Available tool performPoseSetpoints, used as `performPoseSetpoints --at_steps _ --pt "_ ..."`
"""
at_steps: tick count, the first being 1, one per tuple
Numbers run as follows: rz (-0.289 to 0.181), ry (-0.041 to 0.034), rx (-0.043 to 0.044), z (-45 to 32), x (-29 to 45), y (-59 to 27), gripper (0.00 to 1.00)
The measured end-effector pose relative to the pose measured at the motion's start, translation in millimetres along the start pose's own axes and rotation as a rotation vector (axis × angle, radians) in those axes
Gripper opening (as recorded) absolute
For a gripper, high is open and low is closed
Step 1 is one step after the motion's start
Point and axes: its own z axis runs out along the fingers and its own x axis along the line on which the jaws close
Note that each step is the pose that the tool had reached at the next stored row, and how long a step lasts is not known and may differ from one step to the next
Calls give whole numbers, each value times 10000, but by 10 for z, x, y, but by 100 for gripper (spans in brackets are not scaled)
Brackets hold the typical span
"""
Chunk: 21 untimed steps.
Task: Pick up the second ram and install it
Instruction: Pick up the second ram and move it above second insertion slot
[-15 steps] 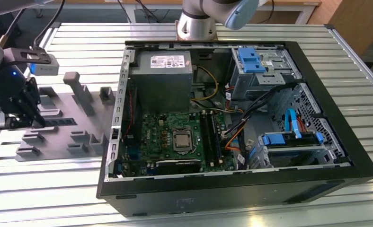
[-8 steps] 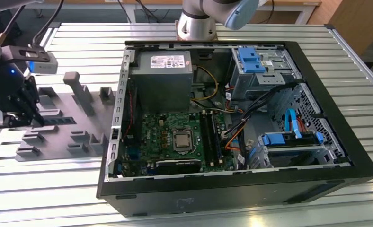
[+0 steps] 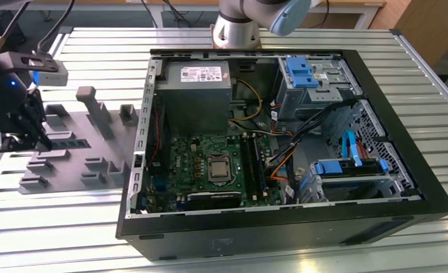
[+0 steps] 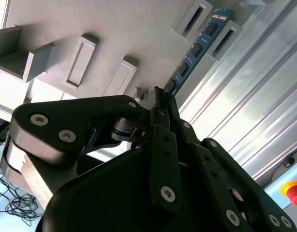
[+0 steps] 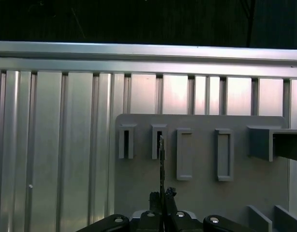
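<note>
The second ram (image 4: 199,48) is a narrow blue stick with dark chips, and my gripper (image 4: 160,99) is shut on its near end. Its far end reaches between two slotted blocks at the edge of the grey plastic tray (image 4: 119,29). In the first wrist view the second ram (image 5: 161,162) shows edge-on as a thin line running from my gripper (image 5: 162,197) to a slotted block. In the exterior view my gripper (image 3: 34,139) hangs low over the tray (image 3: 80,153) at that view's left. I cannot tell whether the stick still rests in the tray.
An open black computer case (image 3: 406,210) lies on the slatted metal table (image 3: 57,227) at the exterior view's right, with the green motherboard (image 3: 201,165) and its dark memory slots (image 3: 252,162) inside. Raised blocks (image 3: 94,108) stand on the tray. A red button (image 4: 294,191) sits beyond the table.
</note>
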Motion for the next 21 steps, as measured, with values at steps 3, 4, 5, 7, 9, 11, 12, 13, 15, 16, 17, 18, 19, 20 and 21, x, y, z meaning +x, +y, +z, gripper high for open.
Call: performPoseSetpoints --at_steps 3,4,5,7,9,11,12,13,15,16,17,18,19,20,21 --pt "0 1 -1 -15 0 0 14" --pt "-1 1 -1 -20 0 0 14" --pt "0 1 -1 -25 0 0 14" --pt "0 1 -1 -36 0 0 14" --pt "0 0 0 -46 0 0 14" --pt "0 1 0 -56 0 0 14" --pt "-1 1 0 -61 0 0 14" --pt "0 2 -1 -67 0 0 14" --pt "-1 3 0 -78 0 0 14" --pt "-1 3 0 -85 0 0 14" --pt "-1 4 -1 -90 0 0 14" --pt "-1 4 0 -96 0 0 14" --pt "-1 5 0 -102 0 0 14" --pt "-1 4 0 -106 0 0 14" --pt "-1 4 1 -111 0 0 14"
